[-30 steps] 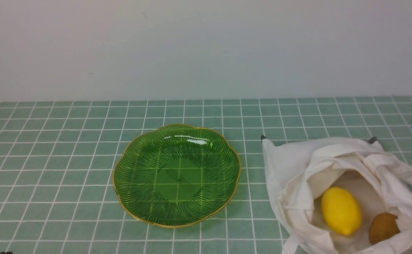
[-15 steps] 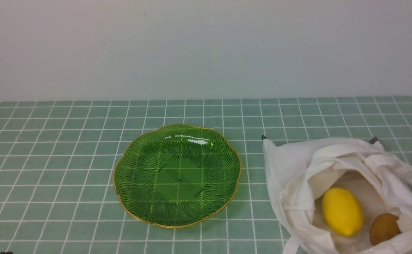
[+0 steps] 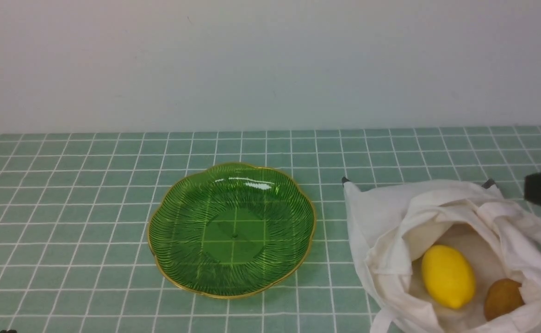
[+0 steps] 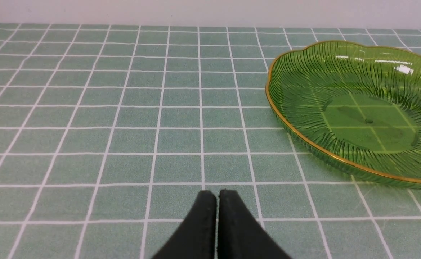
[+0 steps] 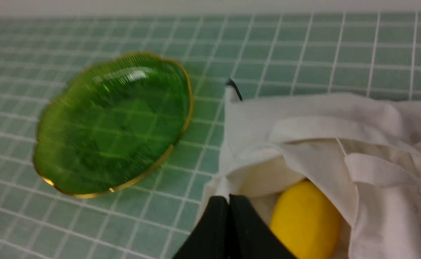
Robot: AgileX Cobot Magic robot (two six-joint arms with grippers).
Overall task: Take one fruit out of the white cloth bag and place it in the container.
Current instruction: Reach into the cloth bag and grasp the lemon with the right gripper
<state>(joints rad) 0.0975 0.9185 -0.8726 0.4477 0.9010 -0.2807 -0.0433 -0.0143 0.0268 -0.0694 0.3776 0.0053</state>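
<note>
While the bag [image 3: 390,203] is left lying open on the desk [image 3: 90,208], the lemon [image 3: 448,277] is held inside it, resting on the pale lining and seen through the mouth. Its small tip is turned toward the robot's side. Just to the right of the lemon, the brown fruit [image 3: 503,298] is also contained in the bag, partly covered by a fold of cloth (its fuzzy skin is only faintly made out).

The straps and rim of the bag are crumpled around the opening, and two dark tabs are shown at its far corners. To the left of the bag, and apart from it, the dish [image 3: 233,231] is set upright on the desk. It is made of clear green ribbed glass, edged with gold, and the white grid of the desk's covering is seen through its base.

The right tool [image 5: 229,201] is closed, with nothing gripped; a dark, blurred part of that arm is seen at the right edge of the front view, beyond the bag's mouth. The left tool [image 4: 217,196] is likewise closed on nothing, with its fingertips brought together over the desk. Behind the desk, a plain pale wall [image 3: 270,64] is seen.
</note>
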